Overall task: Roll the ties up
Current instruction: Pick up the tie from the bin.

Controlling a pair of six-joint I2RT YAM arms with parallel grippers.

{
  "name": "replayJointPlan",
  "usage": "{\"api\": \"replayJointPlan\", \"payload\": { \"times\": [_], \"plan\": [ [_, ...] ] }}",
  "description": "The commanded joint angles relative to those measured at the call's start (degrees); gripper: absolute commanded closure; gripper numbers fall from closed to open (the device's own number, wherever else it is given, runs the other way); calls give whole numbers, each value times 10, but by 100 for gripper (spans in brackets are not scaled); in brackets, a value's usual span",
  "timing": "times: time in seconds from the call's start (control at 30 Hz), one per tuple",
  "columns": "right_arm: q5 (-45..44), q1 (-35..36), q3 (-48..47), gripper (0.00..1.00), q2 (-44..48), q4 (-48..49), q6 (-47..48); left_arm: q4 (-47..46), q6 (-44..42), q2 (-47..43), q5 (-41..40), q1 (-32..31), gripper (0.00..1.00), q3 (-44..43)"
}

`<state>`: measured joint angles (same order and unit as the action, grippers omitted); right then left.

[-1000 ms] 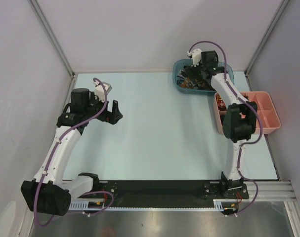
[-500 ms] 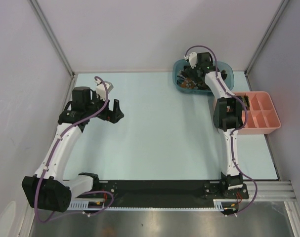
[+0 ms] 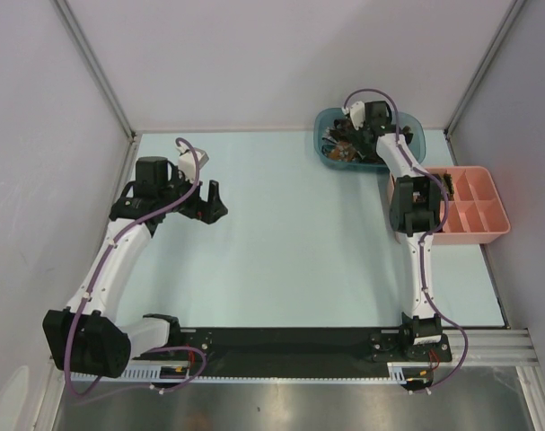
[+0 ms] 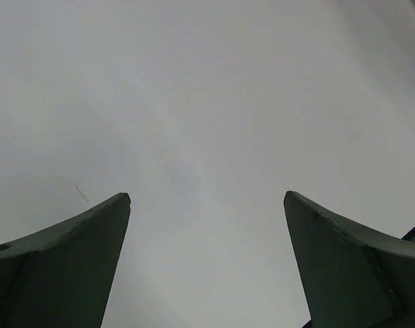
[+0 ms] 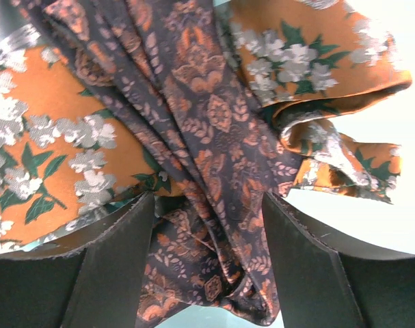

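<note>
Several ties lie bunched in the blue tub at the back right. My right gripper reaches down into it. In the right wrist view the right gripper has a dark brown tie with a rust leaf pattern gathered beneath its part-open fingers, the cloth not yet gripped. An orange tie with white flowers lies under and beside it. My left gripper hovers over the table at the left. In its own wrist view the left gripper stands open with nothing between its fingers.
A pink compartment tray sits at the right edge, just in front of the tub, with the right arm's elbow over its left side. Walls close off the back and both sides of the pale blue table.
The right gripper's jaws have narrowed over the dark brown tie in the tub, and the right elbow has swung left, still over the tray. The left gripper drifted slightly.
</note>
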<state>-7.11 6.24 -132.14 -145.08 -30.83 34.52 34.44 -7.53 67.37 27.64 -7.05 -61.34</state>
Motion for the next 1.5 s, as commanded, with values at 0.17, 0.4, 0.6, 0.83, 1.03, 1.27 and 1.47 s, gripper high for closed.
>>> {"api": "replayJointPlan", "payload": {
  "times": [0.17, 0.4, 0.6, 0.83, 1.03, 1.27, 1.47],
  "plan": [
    [8, -11, -22, 34, 17, 46, -15, -24, 6, 1, 17, 3, 0, -4],
    [65, -12, -14, 33, 42, 17, -24, -26, 3, 0, 17, 3, 1, 3],
    [101, -11, -13, 33, 46, 3, -27, -30, 1, 0, 15, 4, 1, 8],
    [130, -25, -15, 33, 48, 12, -51, -33, 1, 0, 16, 3, 1, 15],
    [126, -27, -16, 33, 43, 24, -52, -35, 2, 4, 18, 3, 1, 15],
    [139, -34, -15, 34, 46, 31, -65, -38, 4, 7, 20, 3, 0, 18],
    [129, -38, -19, 37, 37, 40, -64, -42, 5, 10, 22, 4, 1, 22]
  ]
}}
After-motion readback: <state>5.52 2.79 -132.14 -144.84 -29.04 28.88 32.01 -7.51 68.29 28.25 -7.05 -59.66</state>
